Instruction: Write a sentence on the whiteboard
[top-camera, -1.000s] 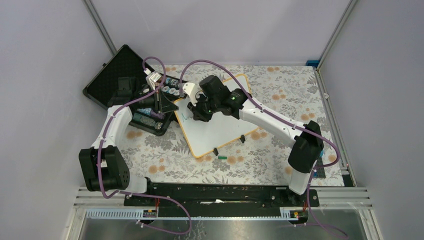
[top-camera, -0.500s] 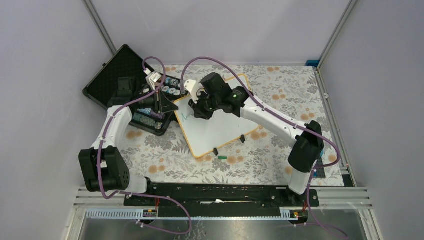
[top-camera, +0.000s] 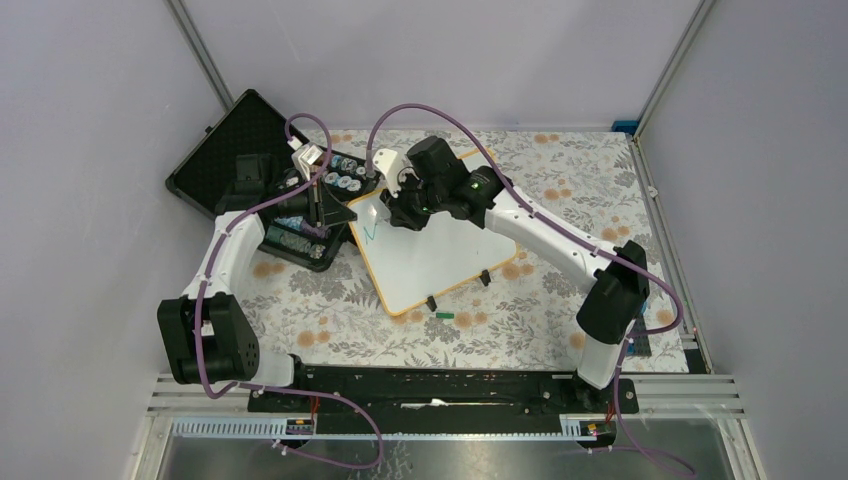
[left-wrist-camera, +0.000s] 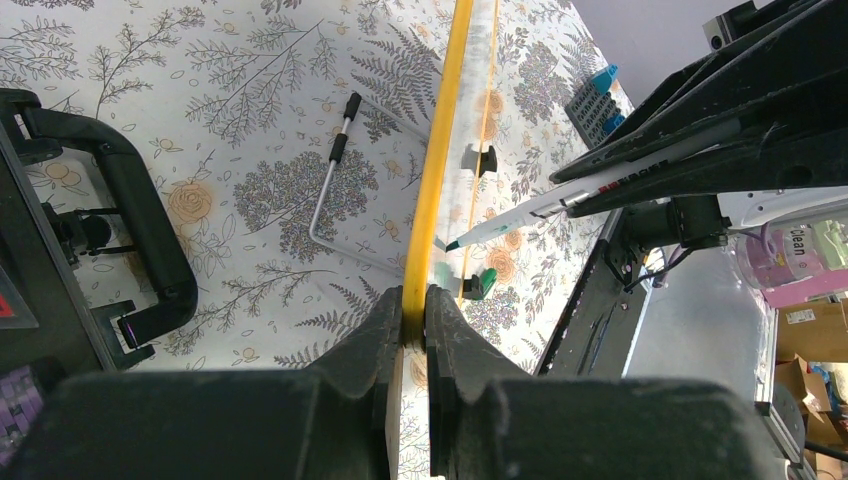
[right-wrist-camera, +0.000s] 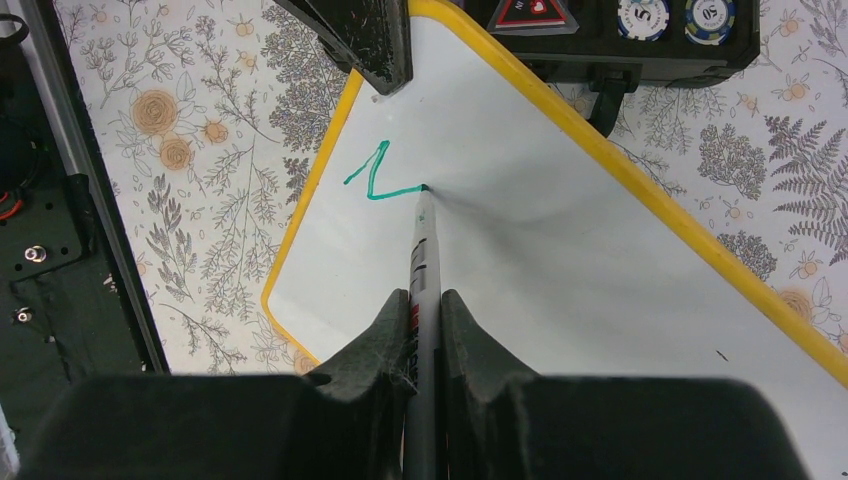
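Observation:
The whiteboard (top-camera: 440, 260) lies tilted on the floral cloth, white with an orange-yellow rim (left-wrist-camera: 436, 170). My left gripper (left-wrist-camera: 413, 300) is shut on the rim at the board's left corner (top-camera: 352, 222). My right gripper (right-wrist-camera: 425, 300) is shut on a grey marker (right-wrist-camera: 423, 240), whose green tip touches the board surface (right-wrist-camera: 560, 260). Of the sentence, only a green zigzag stroke (right-wrist-camera: 375, 178) shows near that corner, and the tip rests at its right end. From the top, the right gripper (top-camera: 402, 212) hovers over the board's upper left part.
An open black foam-lined case (top-camera: 240, 150) with poker chips (right-wrist-camera: 640, 15) sits behind the board's left corner. A green marker cap (top-camera: 444, 315) lies by the board's near edge, beside two black clip feet (top-camera: 431, 302). A bent wire stand (left-wrist-camera: 330, 190) lies under the board.
The right gripper has moved with the marker toward the far side of the board, and the green stroke has grown longer. The left gripper has kept its grip on the rim.

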